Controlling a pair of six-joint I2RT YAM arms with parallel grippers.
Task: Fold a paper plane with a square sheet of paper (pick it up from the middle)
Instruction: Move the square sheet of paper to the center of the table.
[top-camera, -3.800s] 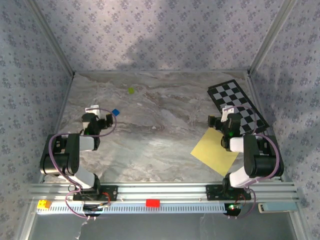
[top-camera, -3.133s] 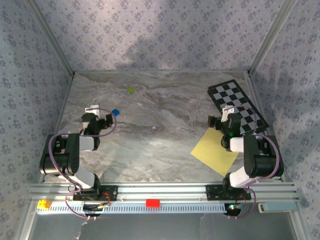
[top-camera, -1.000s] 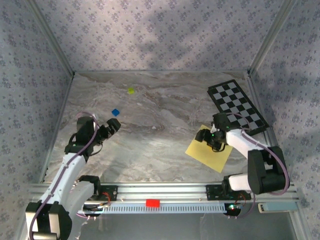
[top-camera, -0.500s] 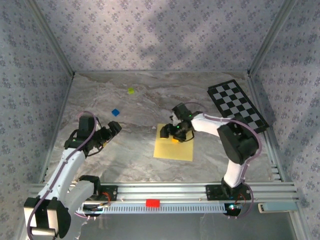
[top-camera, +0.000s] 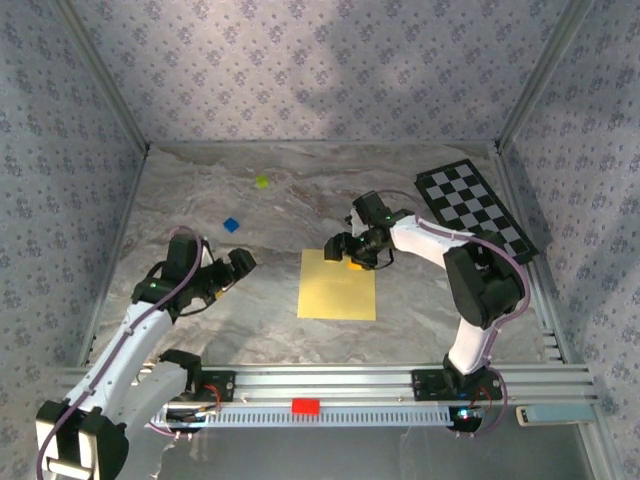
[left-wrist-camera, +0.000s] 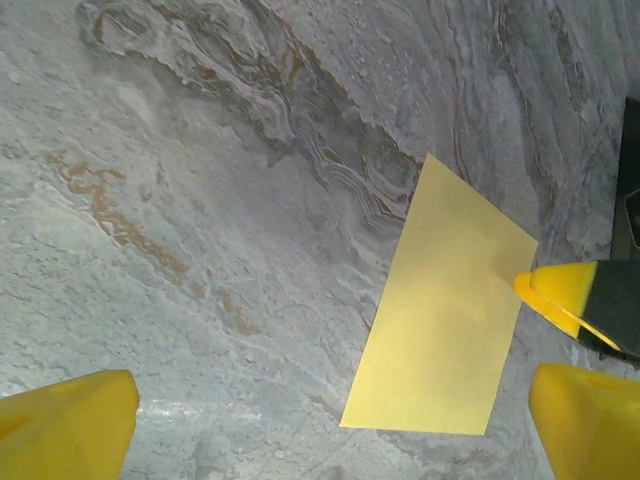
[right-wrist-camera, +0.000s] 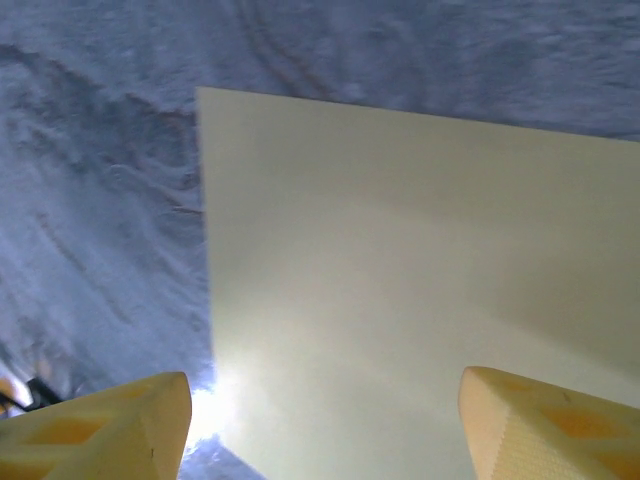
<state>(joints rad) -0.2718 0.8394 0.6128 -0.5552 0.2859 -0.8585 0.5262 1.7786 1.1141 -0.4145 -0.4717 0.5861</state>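
The square sheet of paper (top-camera: 338, 288) lies flat and unfolded on the marble table's middle, plain yellow. My right gripper (top-camera: 350, 258) hovers low over its far edge, partly open. In the right wrist view the sheet (right-wrist-camera: 420, 270) spreads under the right gripper (right-wrist-camera: 325, 430); one fingertip (right-wrist-camera: 100, 430) is beyond the sheet's left edge. My left gripper (top-camera: 238, 266) is open, to the left of the sheet and apart from it. The left wrist view has the sheet (left-wrist-camera: 450, 320) ahead of the left gripper (left-wrist-camera: 325, 430), with a right fingertip (left-wrist-camera: 555, 298) at its edge. The paper plane is out of view.
A black-and-white checkered board (top-camera: 475, 210) lies at the back right. A tiny yellow-green block (top-camera: 262, 182) and a small blue block (top-camera: 231, 225) sit at the back left. Patterned walls enclose the table, and an aluminium rail (top-camera: 320, 380) runs along the near edge.
The right gripper moved the yellow sheet from the near right of the table to the middle. The left arm has reached out to the right, toward the sheet.
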